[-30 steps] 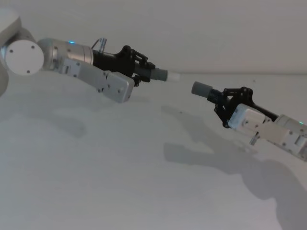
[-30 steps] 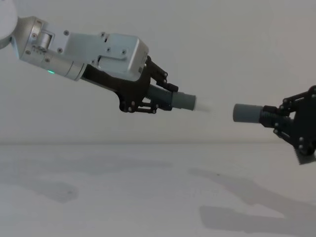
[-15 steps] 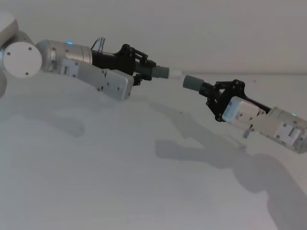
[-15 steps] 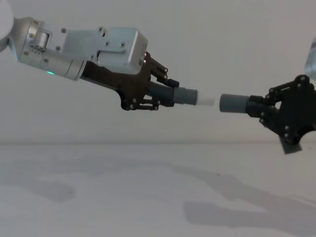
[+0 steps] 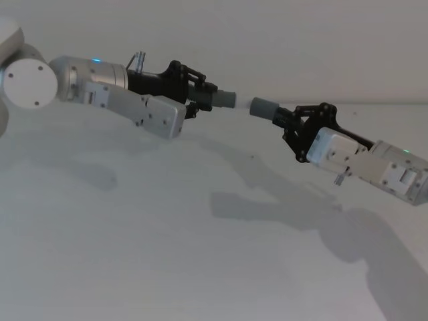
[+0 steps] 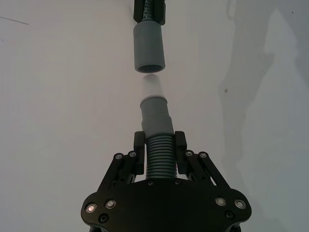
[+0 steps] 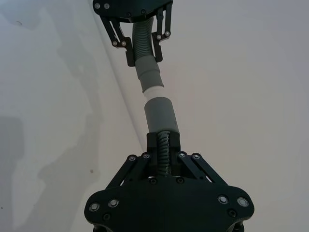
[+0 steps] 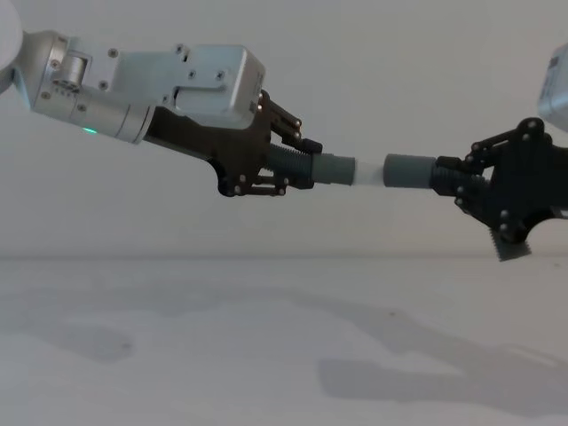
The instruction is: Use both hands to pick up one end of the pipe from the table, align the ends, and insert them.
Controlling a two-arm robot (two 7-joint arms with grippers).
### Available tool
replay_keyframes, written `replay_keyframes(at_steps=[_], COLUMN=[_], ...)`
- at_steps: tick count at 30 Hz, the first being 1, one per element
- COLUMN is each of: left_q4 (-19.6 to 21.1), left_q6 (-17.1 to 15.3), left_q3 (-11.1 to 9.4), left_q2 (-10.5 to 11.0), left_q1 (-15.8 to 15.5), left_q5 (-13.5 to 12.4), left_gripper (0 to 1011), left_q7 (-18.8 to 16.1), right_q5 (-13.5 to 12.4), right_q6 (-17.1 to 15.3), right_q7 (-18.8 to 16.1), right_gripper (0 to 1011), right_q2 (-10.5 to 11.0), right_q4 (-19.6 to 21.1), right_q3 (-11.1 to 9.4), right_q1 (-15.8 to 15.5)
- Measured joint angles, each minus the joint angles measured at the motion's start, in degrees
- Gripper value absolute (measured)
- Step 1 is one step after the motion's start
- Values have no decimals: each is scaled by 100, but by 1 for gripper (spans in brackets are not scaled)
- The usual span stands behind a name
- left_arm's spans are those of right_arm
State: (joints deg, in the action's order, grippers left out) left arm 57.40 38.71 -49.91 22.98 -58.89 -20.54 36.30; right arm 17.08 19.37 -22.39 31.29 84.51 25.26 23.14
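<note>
Backed by a plain white wall (image 8: 399,71), bare and matte. Crossed lower down by soft grey shadows (image 5: 267,207), with one tiny dark speck (image 5: 252,158) just beyond their far edge.

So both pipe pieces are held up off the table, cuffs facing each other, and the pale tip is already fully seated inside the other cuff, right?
Not seated yet. In the left wrist view the pale tip of the ribbed piece, held by the left gripper, sits just short of the wider cuff, which the right gripper holds. Both are off the table, cuffs facing.
</note>
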Motion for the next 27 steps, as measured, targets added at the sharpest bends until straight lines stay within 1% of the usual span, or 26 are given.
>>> replay_keyframes(at_steps=[17, 27], left_q4=[11, 15], left_q6=[-15, -16], left_q3=[12, 12], left_q2=[9, 12], left_q1=[11, 15], left_q5=[21, 28], left_gripper=[343, 343], left_q7=[-1, -1], right_q5=[132, 162], right_q6=[34, 35], right_q7=[24, 53], right_gripper=[124, 124], right_q2=[-28, -78], right_q4=[-151, -214], right_q3=[144, 184], right_q1=[200, 272])
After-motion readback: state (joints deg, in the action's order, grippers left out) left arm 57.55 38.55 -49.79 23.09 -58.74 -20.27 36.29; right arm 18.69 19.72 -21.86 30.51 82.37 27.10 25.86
